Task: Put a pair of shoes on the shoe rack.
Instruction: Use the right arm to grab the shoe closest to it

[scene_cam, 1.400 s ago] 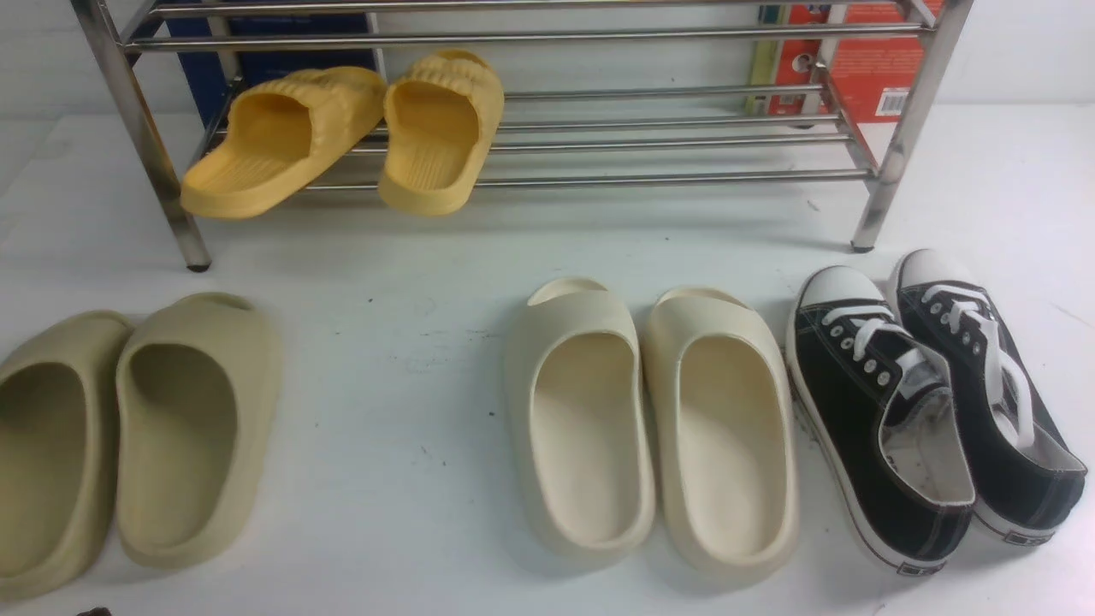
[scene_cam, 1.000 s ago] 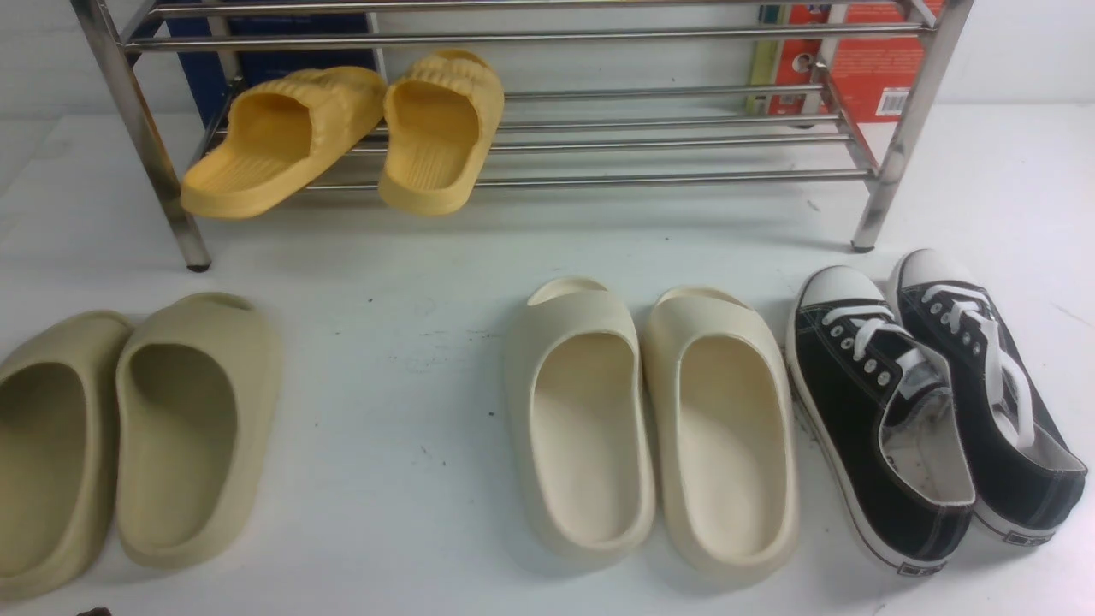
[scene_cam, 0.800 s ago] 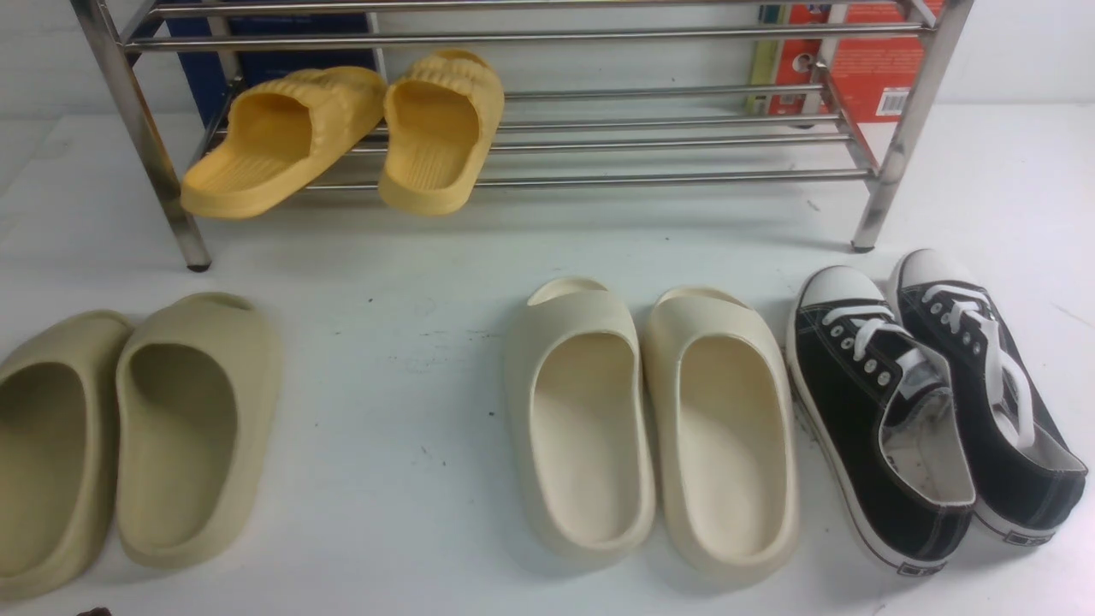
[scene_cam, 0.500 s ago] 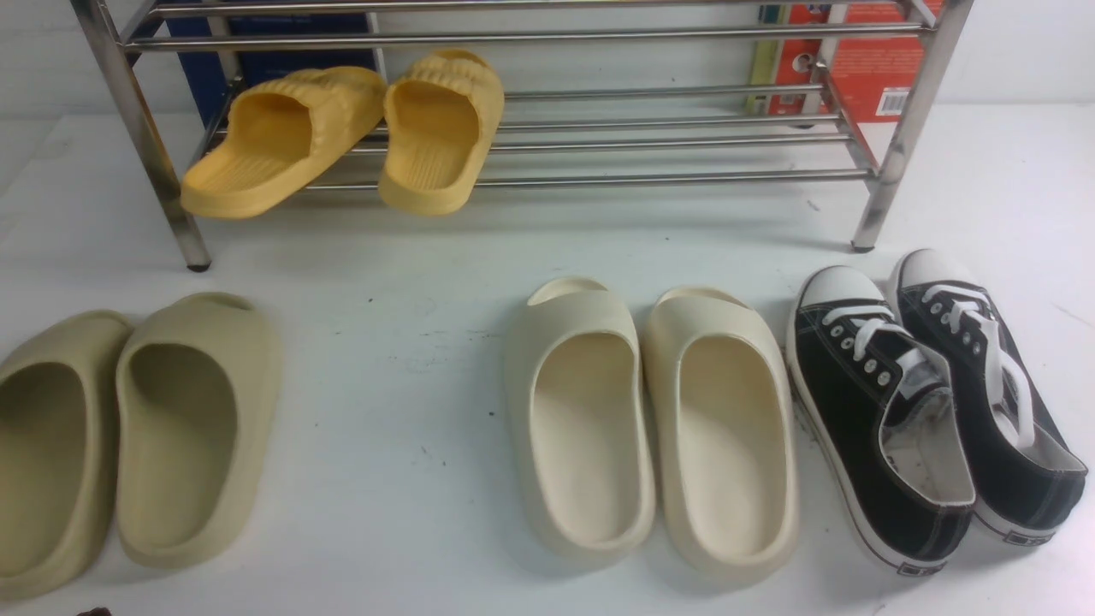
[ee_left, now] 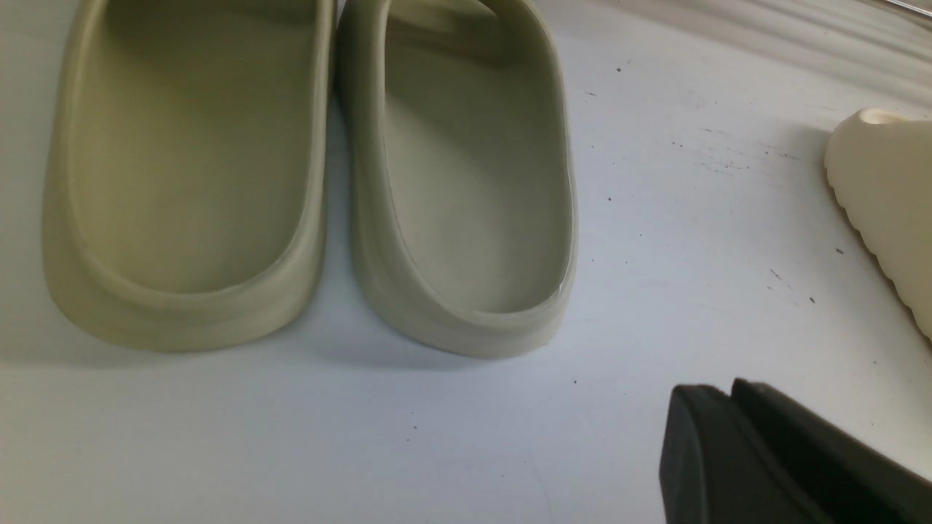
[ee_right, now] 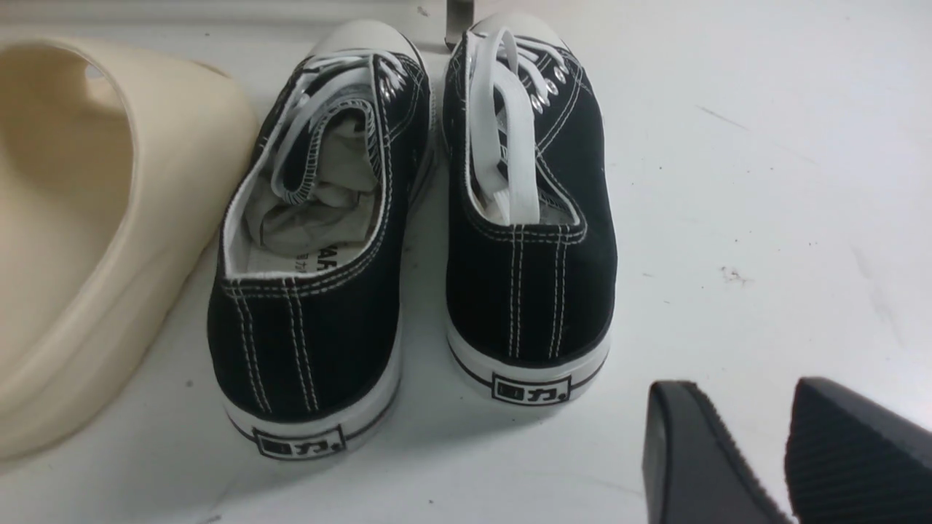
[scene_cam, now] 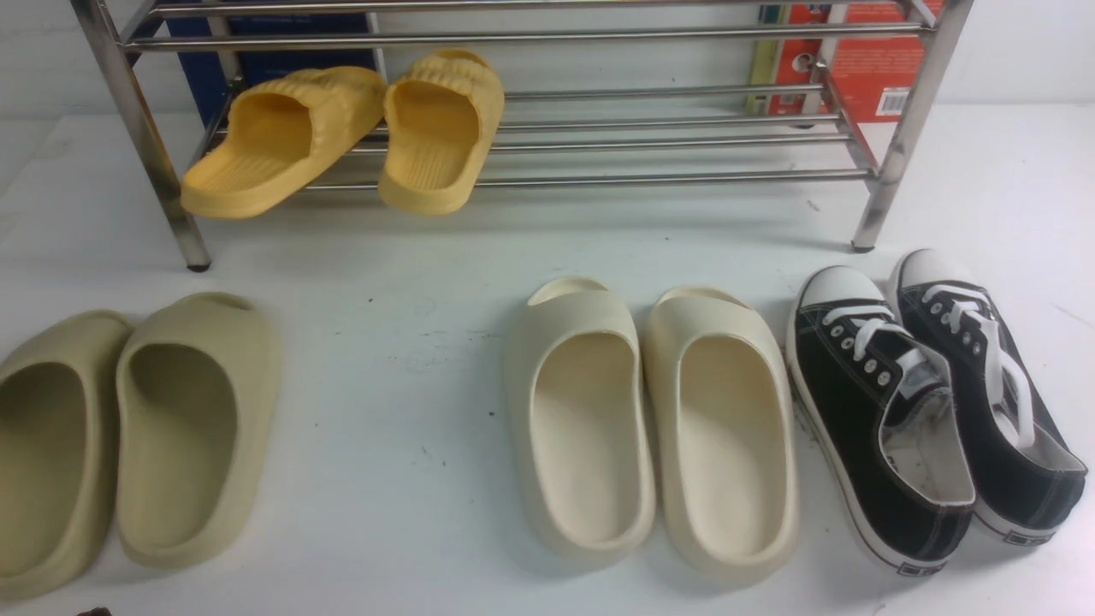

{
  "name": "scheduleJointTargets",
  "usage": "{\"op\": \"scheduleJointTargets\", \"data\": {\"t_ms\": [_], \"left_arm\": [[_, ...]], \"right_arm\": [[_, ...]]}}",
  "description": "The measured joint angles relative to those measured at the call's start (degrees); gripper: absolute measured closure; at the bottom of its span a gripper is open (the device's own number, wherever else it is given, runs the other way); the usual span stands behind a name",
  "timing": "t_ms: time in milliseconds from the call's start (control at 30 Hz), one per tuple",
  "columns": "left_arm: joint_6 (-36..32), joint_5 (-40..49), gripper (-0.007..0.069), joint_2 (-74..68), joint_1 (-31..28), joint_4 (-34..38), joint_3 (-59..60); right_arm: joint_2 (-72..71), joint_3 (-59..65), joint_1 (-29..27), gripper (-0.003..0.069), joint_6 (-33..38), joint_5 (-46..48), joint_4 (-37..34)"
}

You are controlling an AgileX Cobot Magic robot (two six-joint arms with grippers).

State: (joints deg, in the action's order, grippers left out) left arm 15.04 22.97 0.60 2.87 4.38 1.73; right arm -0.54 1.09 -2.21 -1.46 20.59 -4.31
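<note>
Front view: pair of shoes (scene_cam: pixel 855 393) stands on the table (scene_cam: pixel 411 385) at far right. Toes point toward the shoe rack (scene_cam: pixel 895 162), just short of its right leg, and cream slides (scene_cam: pixel 582 428) sit alongside. The rack's upper tiers are cut off at the frame top. Yellow slippers (scene_cam: pixel 436 128) sit on its lower rods, left end. Olive slides (scene_cam: pixel 180 428) at left, the outer one cropped by the frame edge.

Left wrist view: left gripper (ee_left: pixel 732 389) mostly out of frame, pads pressed together, nothing held.

Right wrist view: right gripper (ee_right: pixel 750 397) near the sneakers' heels, not touching, pads slightly parted, empty. Heel-label print is legible.
</note>
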Motion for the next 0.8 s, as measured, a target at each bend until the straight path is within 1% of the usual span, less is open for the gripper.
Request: {"op": "scheduleJointTargets", "data": {"t_ms": [33, 67, 100, 200, 267, 300, 333, 500, 567, 633, 700, 800], "left_arm": [[0.0, 0.0, 0.0575, 0.0, 0.0, 0.0, 0.0], [0.0, 0.0, 0.0575, 0.0, 0.0, 0.0, 0.0], [0.0, 0.0, 0.0575, 0.0, 0.0, 0.0, 0.0], [0.0, 0.0, 0.0575, 0.0, 0.0, 0.0, 0.0], [0.0, 0.0, 0.0575, 0.0, 0.0, 0.0, 0.0], [0.0, 0.0, 0.0575, 0.0, 0.0, 0.0, 0.0], [0.0, 0.0, 0.0575, 0.0, 0.0, 0.0, 0.0], [0.0, 0.0, 0.0575, 0.0, 0.0, 0.0, 0.0], [0.0, 0.0, 0.0575, 0.0, 0.0, 0.0, 0.0], [0.0, 0.0, 0.0575, 0.0, 0.0, 0.0, 0.0], [0.0, 0.0, 0.0575, 0.0, 0.0, 0.0, 0.0], [0.0, 0.0, 0.0575, 0.0, 0.0, 0.0, 0.0]], "right_arm": [[0.0, 0.2, 0.0, 0.0417, -1.7, -1.1, -3.3], [0.0, 0.2, 0.0, 0.0417, -2.1, -1.3, -3.9], [0.0, 0.3, 0.0, 0.0417, -5.8, -2.9, -9.1], [0.0, 0.3, 0.0, 0.0417, -9.5, -6.5, -16.6], [0.0, 0.3, 0.0, 0.0417, -10.3, -8.1, -19.6], [0.0, 0.3, 0.0, 0.0417, -10.3, -8.1, -19.8], [0.0, 0.3, 0.0, 0.0417, -10.4, -8.8, -21.9], [0.0, 0.3, 0.0, 0.0422, -9.3, -9.9, -24.2], [0.1, -1.7, 0.0, 0.0445, -8.7, -6.4, -25.1], [2.1, -6.3, 0.0, 0.0484, -6.2, -0.7, -25.1], [6.4, -12.8, 0.0, 0.0540, -2.1, 7.2, -24.1], [17.4, -24.6, 0.0, 0.0617, 5.2, 20.5, -22.5]]}}
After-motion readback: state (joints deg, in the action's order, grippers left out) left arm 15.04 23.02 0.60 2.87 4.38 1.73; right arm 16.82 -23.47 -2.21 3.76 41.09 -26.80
